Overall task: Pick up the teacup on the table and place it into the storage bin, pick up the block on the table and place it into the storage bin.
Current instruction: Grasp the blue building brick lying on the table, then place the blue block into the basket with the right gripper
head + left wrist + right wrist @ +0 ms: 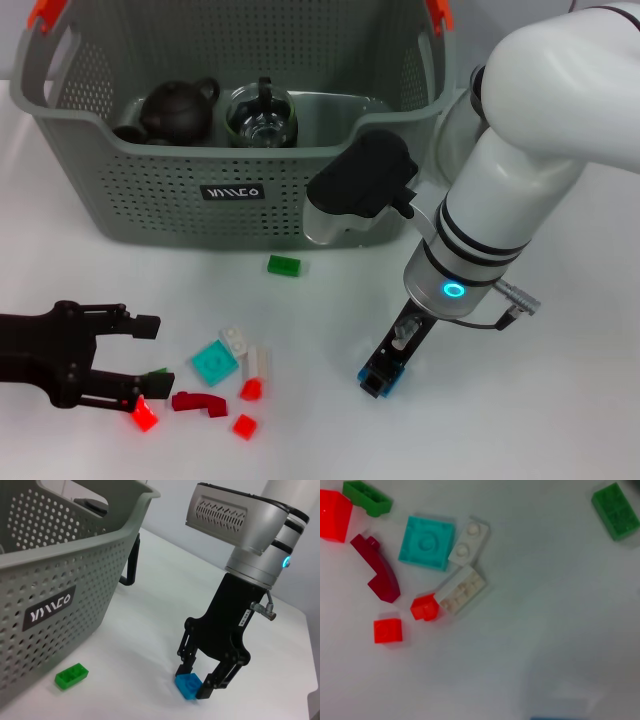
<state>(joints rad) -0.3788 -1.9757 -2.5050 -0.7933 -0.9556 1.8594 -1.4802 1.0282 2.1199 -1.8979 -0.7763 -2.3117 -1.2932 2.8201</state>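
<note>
Right gripper [203,683] lowered to the white surface [560,400], black fingers [218,677] pinching a small blue plastic block [188,685] that touches the surface, in front of the large grey perforated storage bin [150,190]. Inside the bin, a dark teapot [178,108] beside a glass pitcher [260,116]. Left gripper [148,352] low at the near left, fingers spread beside scattered red blocks [144,415].

The bin [150,190] is grey, perforated, with orange-red handle tips and a black label; blocks are blue [188,685], green [283,265], teal [214,362], white [257,362], red [244,426] and dark red [200,403].
</note>
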